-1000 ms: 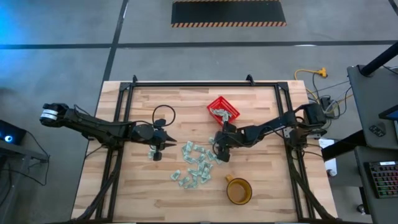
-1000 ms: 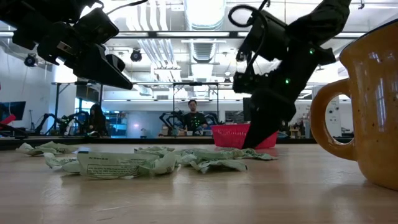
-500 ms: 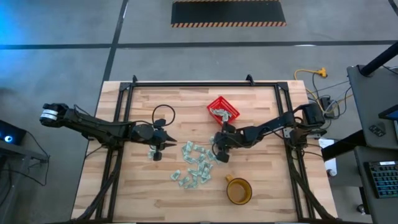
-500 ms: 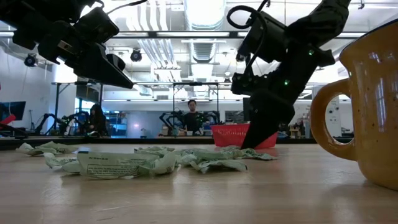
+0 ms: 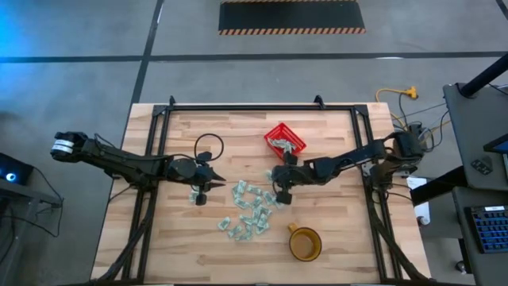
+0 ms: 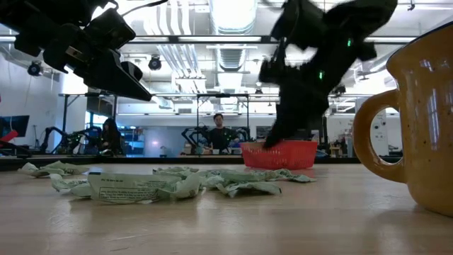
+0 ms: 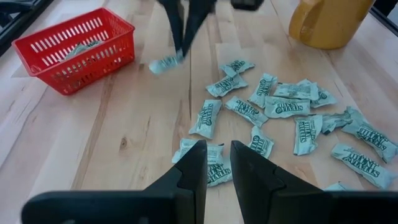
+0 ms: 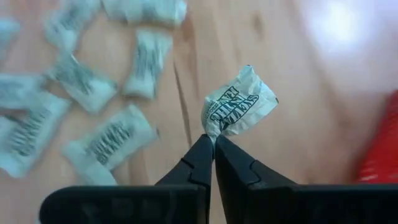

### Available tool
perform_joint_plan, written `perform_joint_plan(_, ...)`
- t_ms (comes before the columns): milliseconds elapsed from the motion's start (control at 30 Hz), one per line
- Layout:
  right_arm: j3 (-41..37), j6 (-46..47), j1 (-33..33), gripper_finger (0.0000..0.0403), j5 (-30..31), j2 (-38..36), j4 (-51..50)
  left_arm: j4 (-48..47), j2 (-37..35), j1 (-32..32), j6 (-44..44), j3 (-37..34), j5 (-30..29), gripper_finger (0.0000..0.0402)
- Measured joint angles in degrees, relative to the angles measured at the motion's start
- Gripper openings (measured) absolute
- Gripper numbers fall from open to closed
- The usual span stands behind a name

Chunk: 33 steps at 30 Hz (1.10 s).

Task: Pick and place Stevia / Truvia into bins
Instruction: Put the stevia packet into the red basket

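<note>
While the R gripper point(image 8: 209, 144) pinches one sachet point(image 8: 238, 106) by its edge, fingers closed tight on it, it hangs above the table point(image 5: 333, 135) between the basket point(image 5: 285, 139) and the sachet pile point(image 5: 248, 210), near the basket's front side. Basket already has a few sachets in it. L gripper point(image 7: 214, 163) waits w/ fingers a narrow gap apart, holding nothing, well left of the basket, just beside the pile's left edge. Mug point(image 5: 305, 243) sits well in front of the basket, right of the pile.
</note>
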Motion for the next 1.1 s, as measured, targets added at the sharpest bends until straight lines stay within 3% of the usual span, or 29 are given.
perform_joint_plan(367,2.7,-1.9,-4.1,0.0008,18.7,-10.1,-15.2,0.0,0.0,0.0,0.0,-0.1,0.0,0.0054)
perform_joint_plan(633,2.6,-1.6,-11.8,0.0017,19.0,-11.5,-16.2,0.0,0.0,0.0,0.0,-0.2,0.0,0.0054)
perform_joint_plan(1100,2.4,-4.1,-14.2,0.0141,16.5,-11.6,-16.1,-4.2,0.0,0.0,-0.1,-0.2,-0.2,0.0054)
